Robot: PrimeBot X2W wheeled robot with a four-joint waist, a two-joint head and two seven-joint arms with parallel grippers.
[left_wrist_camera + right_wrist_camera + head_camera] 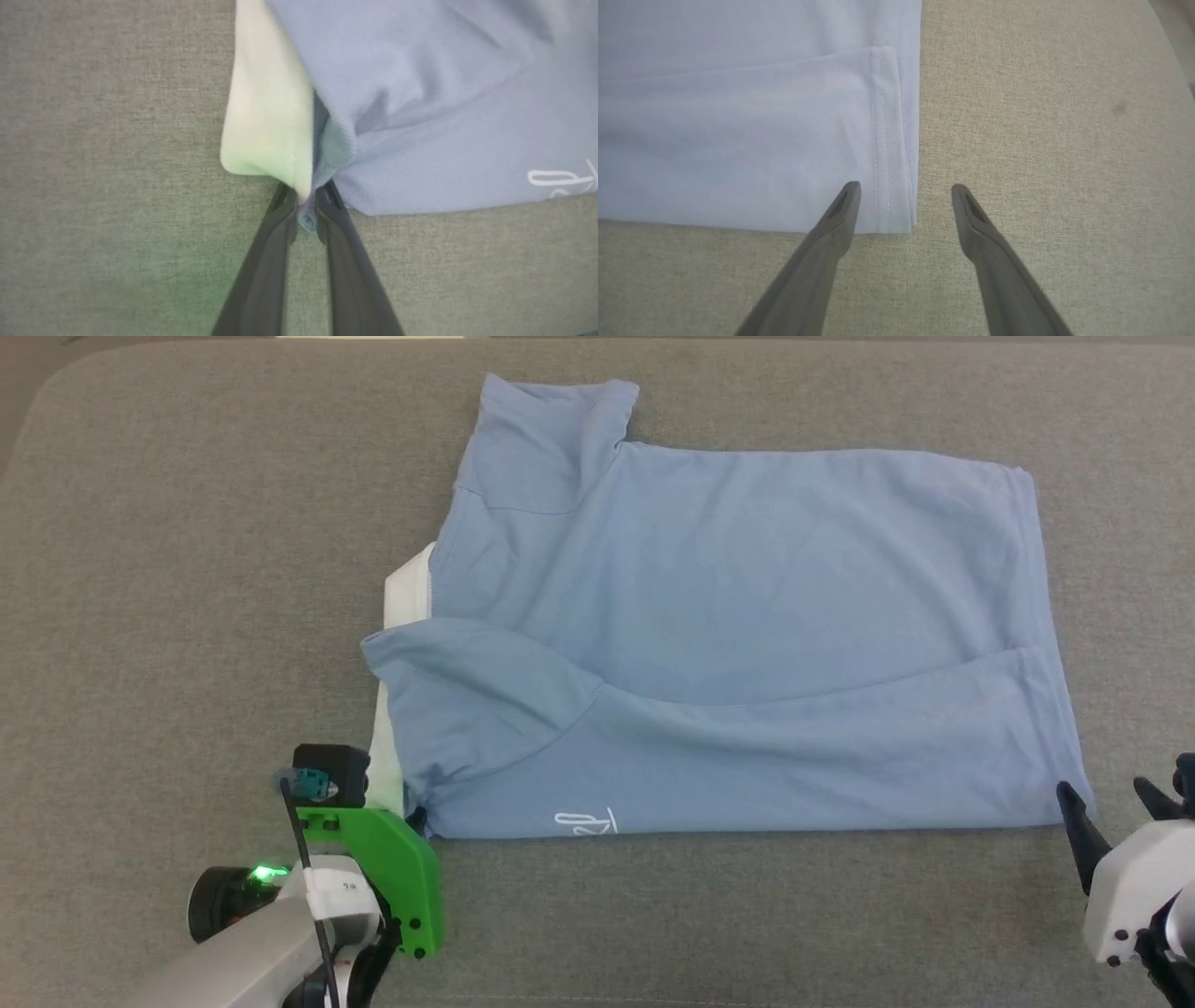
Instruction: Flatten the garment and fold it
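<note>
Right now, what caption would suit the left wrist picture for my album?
Left gripper pinches a corner of the blue shirt, beside its white collar, on a grey fabric surface.

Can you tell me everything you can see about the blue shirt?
The light blue short-sleeved knit shirt lies flat on the grey cloth surface, its near side folded over, near sleeve tucked across, far sleeve sticking out. A white collar peeks out at the left; a small white cursive logo sits by the near edge. The left hand is shut on the collar-end corner. The open right hand is at the stitched hem corner, not gripping it.
</note>
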